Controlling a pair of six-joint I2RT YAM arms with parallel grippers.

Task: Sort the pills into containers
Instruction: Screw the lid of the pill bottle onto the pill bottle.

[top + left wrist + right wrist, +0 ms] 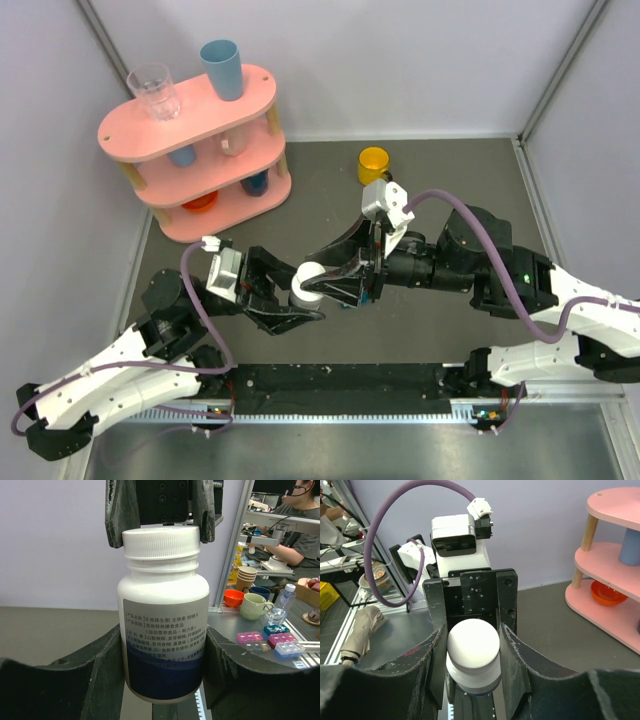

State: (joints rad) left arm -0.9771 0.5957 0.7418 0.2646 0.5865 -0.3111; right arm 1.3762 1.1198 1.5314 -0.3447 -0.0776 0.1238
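Note:
A white capped bottle [308, 283] with a blue-banded label is held in the air between both arms, above the middle of the table. My left gripper [296, 303] is shut on the bottle's body [162, 605], a finger on each side of the label. My right gripper [335, 280] is closed on the bottle's white screw cap [472, 642], and its fingers [116, 520] flank the cap in the left wrist view. The dark-teal pill box is on the table, partly hidden beneath my right gripper in the top view. No pills show clearly.
A yellow mug [373, 163] stands at the back centre. A pink three-tier shelf [120, 130] with cups stands at the back left. A black strip [340, 385] runs along the near edge. Several small pill boxes [275, 629] lie on a bench outside the cell.

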